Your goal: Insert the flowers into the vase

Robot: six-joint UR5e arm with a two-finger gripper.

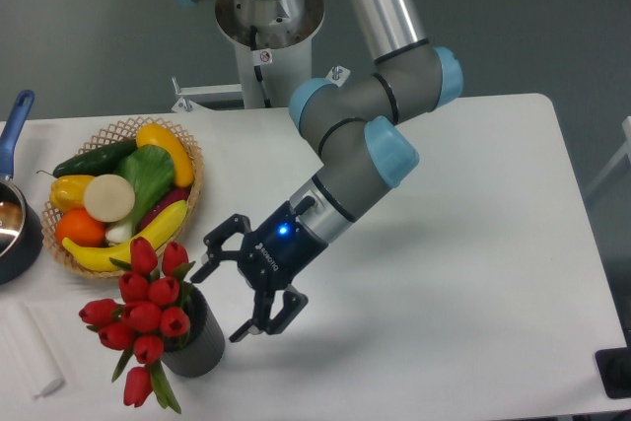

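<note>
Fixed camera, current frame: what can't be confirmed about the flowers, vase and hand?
- Flowers: stems hidden by blooms; depth inside the vase unseen.
- Vase: opening mostly covered by blooms.
- Hand: open, clear of the vase; height above the table unclear from this single view.

Just behind my fingers, the white lettering on my gripper (240,288) body is too small to read; likewise the base sticker (263,56).
</note>
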